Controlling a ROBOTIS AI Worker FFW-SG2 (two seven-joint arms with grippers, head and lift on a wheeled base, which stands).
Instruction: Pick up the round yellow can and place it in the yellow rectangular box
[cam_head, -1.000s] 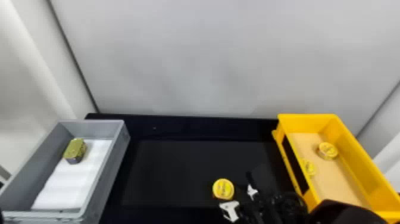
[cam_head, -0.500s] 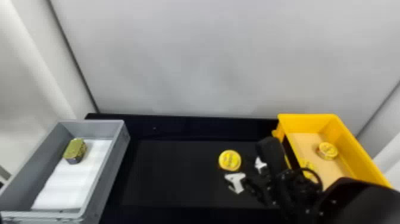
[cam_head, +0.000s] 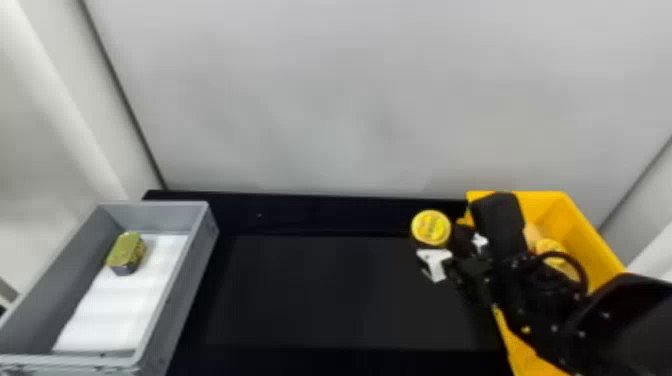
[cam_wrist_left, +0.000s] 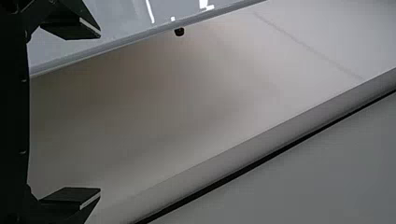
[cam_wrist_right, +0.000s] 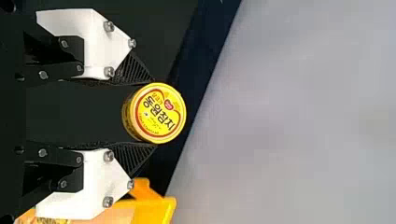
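Yellow box (cam_head: 582, 235) = reference for all positions here. Round yellow can (cam_head: 431, 226) is outside it, just left of its far left corner in the head view. Right gripper (cam_head: 441, 235) has the can: fingers (cam_wrist_right: 133, 70) clamped on its side wall, one on each side, can sitting at the fingertips. Printed lid faces the right wrist camera, slightly tilted, rim and part of the side wall visible. White brackets (cam_wrist_right: 88, 44) on both fingers; box corner shows past one of them in the right wrist view.

Right arm (cam_head: 520, 280) reaches across above the yellow box and covers a good part of it. Inside the box: a second yellow can (cam_head: 549, 247), partly behind the arm's cable loop (cam_head: 577, 270), plus a bit of tan floor.

Left gripper (cam_wrist_left: 100, 113): fingers well apart, nothing between them, pale surface behind. Can't tell where it is relative to the yellow box.

Black table (cam_head: 350, 290) runs left from the yellow box. Gray bin (cam_head: 187, 295) is well apart from the box, at the table's left side. White liner (cam_head: 112, 312) in the bin, green-gold tin (cam_head: 126, 250) on it toward the far end. Light gray wall (cam_head: 350, 100) behind the yellow box and table.
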